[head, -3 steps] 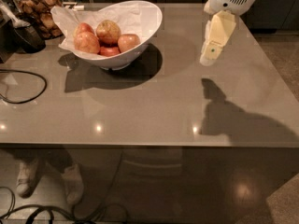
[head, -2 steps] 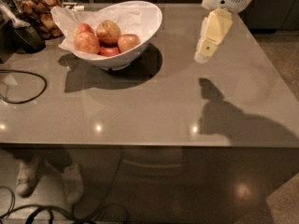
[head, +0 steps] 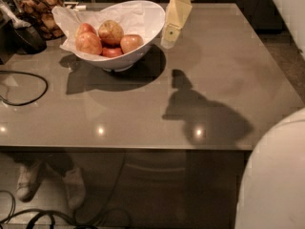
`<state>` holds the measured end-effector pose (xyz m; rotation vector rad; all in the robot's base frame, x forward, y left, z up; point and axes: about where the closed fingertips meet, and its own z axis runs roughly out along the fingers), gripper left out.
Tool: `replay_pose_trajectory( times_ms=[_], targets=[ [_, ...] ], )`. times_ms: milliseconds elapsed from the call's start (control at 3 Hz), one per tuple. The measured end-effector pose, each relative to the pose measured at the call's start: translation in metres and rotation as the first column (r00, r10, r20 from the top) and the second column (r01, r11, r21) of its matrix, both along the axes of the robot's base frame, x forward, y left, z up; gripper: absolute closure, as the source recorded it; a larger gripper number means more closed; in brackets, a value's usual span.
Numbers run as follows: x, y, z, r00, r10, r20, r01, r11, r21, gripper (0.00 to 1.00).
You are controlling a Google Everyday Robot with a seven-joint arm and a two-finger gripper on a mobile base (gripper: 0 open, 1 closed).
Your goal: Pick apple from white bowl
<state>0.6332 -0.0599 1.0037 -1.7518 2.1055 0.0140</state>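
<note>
The white bowl (head: 143,20), lined with crumpled white paper, stands at the back left of the table and holds several apples. The pinkish-red apple (head: 89,43) lies at the bowl's front left. A yellowish-brown speckled apple (head: 111,31) lies behind it, and a small darker red apple (head: 112,52) in front. My gripper (head: 168,41) is pale yellow and hangs tilted from the top edge. It is just outside the bowl's right rim, above the table and to the right of the apples. It holds nothing.
The grey-brown table (head: 143,109) has its front edge near the middle of the view. A black cable (head: 28,87) loops at the left. A dark object (head: 26,35) and a jar of snacks (head: 40,11) sit at the back left. A white part of the robot (head: 276,180) fills the lower right corner.
My gripper has moved left across the table, from right of the bowl to just beside its right rim. The bowl and apples have not moved. A white robot part now shows at the lower right.
</note>
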Motion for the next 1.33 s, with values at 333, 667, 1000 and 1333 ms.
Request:
replay_pose_trajectory(
  times_ms=[333,667,1000,1333],
  targets=[
    [0.005,0.006,0.001,0.9998,0.004,0.018,-0.004,1.0,0.012,0.0],
    [0.019,0.023,0.002,0.9994,0.024,0.026,-0.025,0.998,0.051,0.0],
    [0.034,0.04,0.004,0.9985,0.045,0.033,-0.047,0.996,0.077,0.03],
    [0.05,0.05,0.002,0.9982,0.052,0.029,-0.055,0.994,0.093,0.21]
  ],
)
